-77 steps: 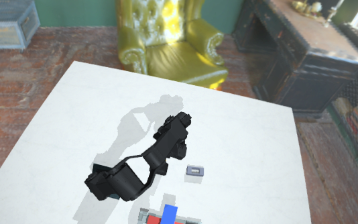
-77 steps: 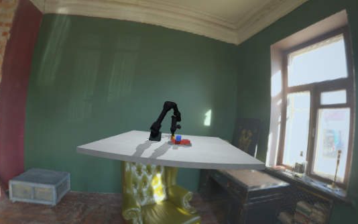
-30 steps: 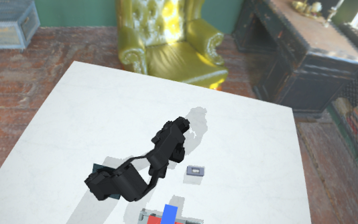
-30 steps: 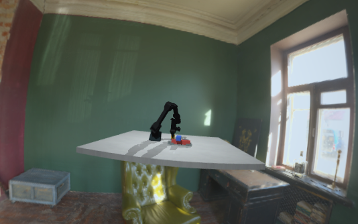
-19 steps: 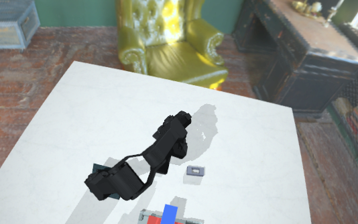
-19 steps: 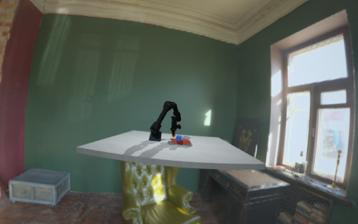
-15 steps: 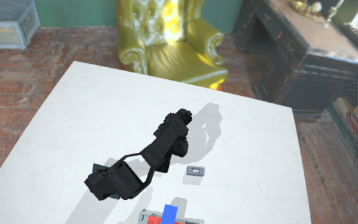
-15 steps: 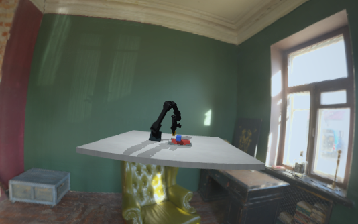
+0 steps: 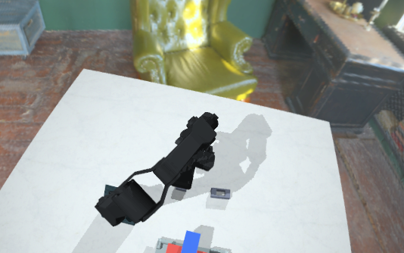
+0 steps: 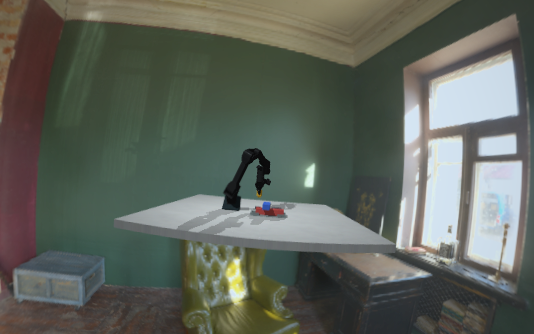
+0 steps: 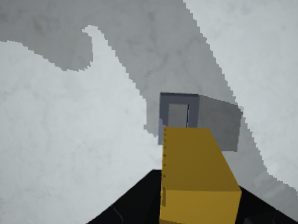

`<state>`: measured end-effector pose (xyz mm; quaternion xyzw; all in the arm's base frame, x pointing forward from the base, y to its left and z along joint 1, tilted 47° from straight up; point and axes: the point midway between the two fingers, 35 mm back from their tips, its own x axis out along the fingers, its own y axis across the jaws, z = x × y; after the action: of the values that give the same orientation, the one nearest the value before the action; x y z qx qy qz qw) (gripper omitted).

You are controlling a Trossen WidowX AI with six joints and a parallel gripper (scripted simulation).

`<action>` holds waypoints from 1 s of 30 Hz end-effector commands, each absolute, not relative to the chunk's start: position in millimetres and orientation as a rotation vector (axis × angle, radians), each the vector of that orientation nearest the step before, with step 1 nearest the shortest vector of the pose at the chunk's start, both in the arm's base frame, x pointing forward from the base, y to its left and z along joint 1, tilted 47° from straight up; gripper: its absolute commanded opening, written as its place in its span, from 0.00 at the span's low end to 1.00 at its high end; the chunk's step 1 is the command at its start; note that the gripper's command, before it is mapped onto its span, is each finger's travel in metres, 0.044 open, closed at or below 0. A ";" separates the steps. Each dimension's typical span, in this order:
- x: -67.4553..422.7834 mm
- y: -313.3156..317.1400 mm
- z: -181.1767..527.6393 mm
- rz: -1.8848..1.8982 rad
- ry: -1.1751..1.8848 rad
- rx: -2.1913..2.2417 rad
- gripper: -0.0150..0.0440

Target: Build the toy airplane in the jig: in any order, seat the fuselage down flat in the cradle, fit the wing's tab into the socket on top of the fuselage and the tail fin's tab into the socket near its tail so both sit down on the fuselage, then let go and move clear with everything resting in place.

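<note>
The yellow tail fin (image 10: 259, 194) (image 11: 187, 150) is held between the black fingers of my gripper (image 10: 259, 190) (image 11: 184, 180), which is shut on it. The fin hangs above the table, over a small dark grey holder (image 11: 164, 107) with an opening. In the top view the arm hides the fin. A red piece (image 9: 173, 248) (image 10: 277, 212), apparently the fuselage, lies in the grey jig (image 9: 161, 242). A blue piece (image 9: 191, 241) (image 10: 266, 205), apparently the wing, crosses on top of it. The lower frame edge cuts these off in the top view, so their seating cannot be told.
A second dark grey holder (image 9: 215, 195) with an opening stands on the white table (image 9: 288, 159) (image 10: 321, 230), right of the gripper in the top view. The jig is nearer the bottom edge of that view. The arm's base is at the left. Shadows of the arm cross the table.
</note>
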<state>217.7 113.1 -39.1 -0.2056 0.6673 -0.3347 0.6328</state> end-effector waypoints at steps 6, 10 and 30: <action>218.2 134.1 -14.0 -0.770 1.534 -0.469 0.25; 217.0 141.0 -3.6 -0.775 1.539 -0.474 0.25; 238.1 123.9 10.0 -0.762 1.570 -0.422 0.25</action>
<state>231.2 127.1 4.9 -0.1881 0.6821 -0.3373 0.6209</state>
